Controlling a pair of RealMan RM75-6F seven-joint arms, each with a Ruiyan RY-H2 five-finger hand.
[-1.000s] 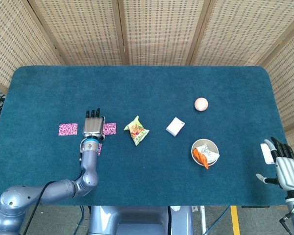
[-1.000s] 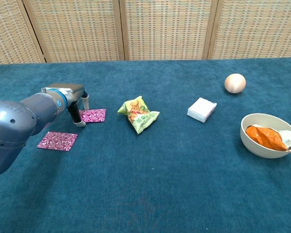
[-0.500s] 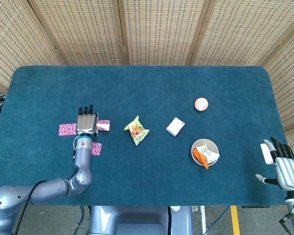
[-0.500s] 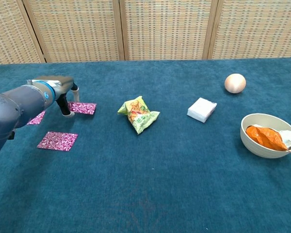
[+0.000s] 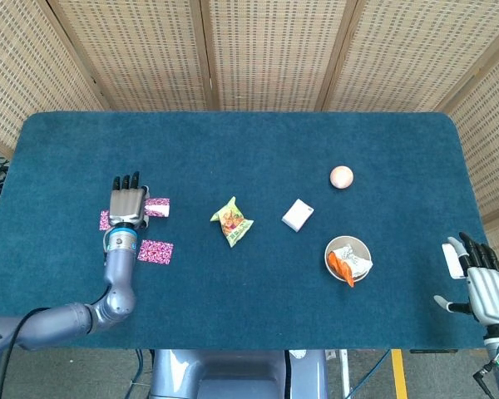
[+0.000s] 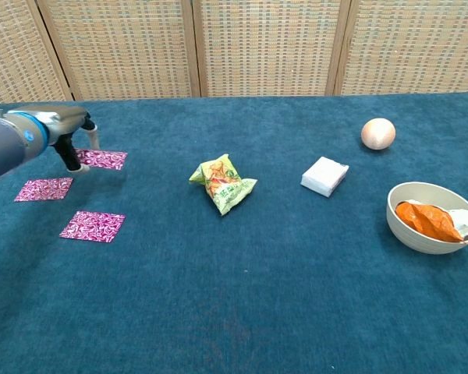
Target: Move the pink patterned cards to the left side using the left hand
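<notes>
My left hand point(image 5: 126, 204) point(image 6: 53, 134) is over the table's left part and pinches one pink patterned card point(image 5: 157, 207) point(image 6: 102, 159) by its left edge. The card sticks out to the right of the fingers. A second pink card point(image 5: 155, 251) point(image 6: 93, 226) lies flat nearer the front edge. The third pink card point(image 5: 104, 220) point(image 6: 44, 188) lies flat to the left, partly hidden under the hand in the head view. My right hand point(image 5: 482, 285) hangs over the table's right edge, fingers spread and holding nothing.
A yellow-green snack bag point(image 5: 232, 221) point(image 6: 222, 183) lies mid-table. Right of it are a white box point(image 5: 297, 214) point(image 6: 324, 175), a pale ball point(image 5: 341, 176) point(image 6: 377, 133) and a bowl point(image 5: 348, 239) point(image 6: 395, 210) holding orange and white wrappers.
My left hand has carried the pinched card leftward and farther back, away from the snack bag. The card lying to the left, once hidden by the arm in the chest view, now shows there. The right hand is still.
</notes>
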